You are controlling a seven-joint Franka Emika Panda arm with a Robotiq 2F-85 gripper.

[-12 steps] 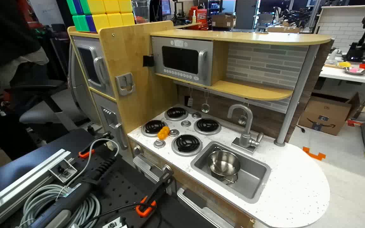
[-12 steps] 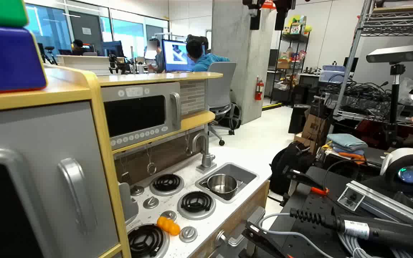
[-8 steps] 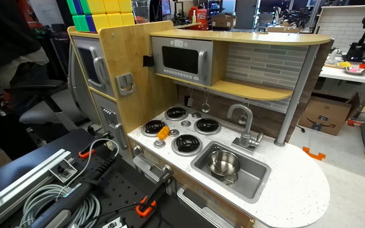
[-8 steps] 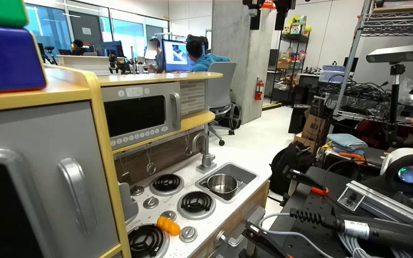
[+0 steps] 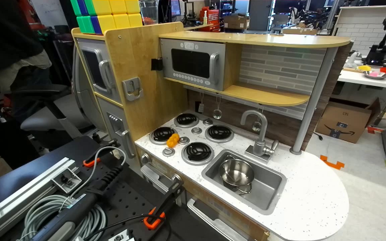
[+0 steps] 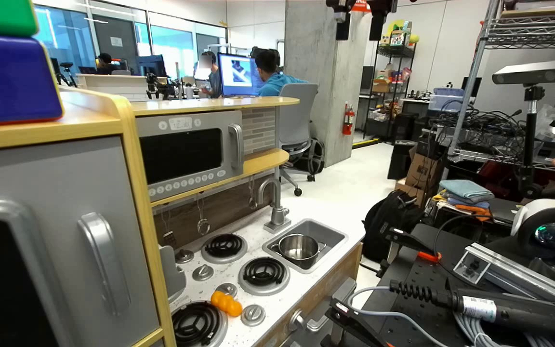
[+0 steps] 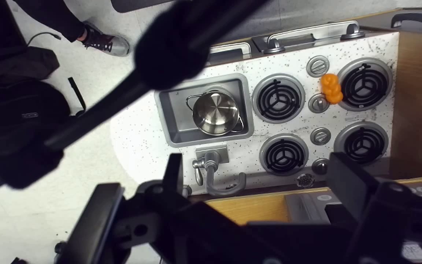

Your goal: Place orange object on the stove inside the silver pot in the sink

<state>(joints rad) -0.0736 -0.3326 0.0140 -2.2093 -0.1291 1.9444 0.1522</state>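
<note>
The orange object, a lumpy piece of joined balls, lies on the white stove top at the edge of a black-coil burner, by a knob. It shows in both exterior views (image 5: 173, 140) (image 6: 226, 303) and in the wrist view (image 7: 331, 88). The silver pot (image 5: 236, 172) stands upright and looks empty in the grey sink (image 5: 263, 183); the pot also shows in the wrist view (image 7: 215, 113). My gripper (image 7: 255, 157) is open and empty, high above the counter. Its fingertips hang at the top edge of an exterior view (image 6: 360, 33).
The faucet (image 5: 261, 134) rises behind the sink. A wooden shelf (image 5: 266, 95) and toy microwave (image 5: 191, 63) overhang the back of the counter. A tall wooden panel (image 5: 142, 83) stands beside the burners. A blurred dark cable (image 7: 101, 106) crosses the wrist view.
The gripper, orange object and pot show no visible movement. Only a seated person in the background has shifted slightly.
</note>
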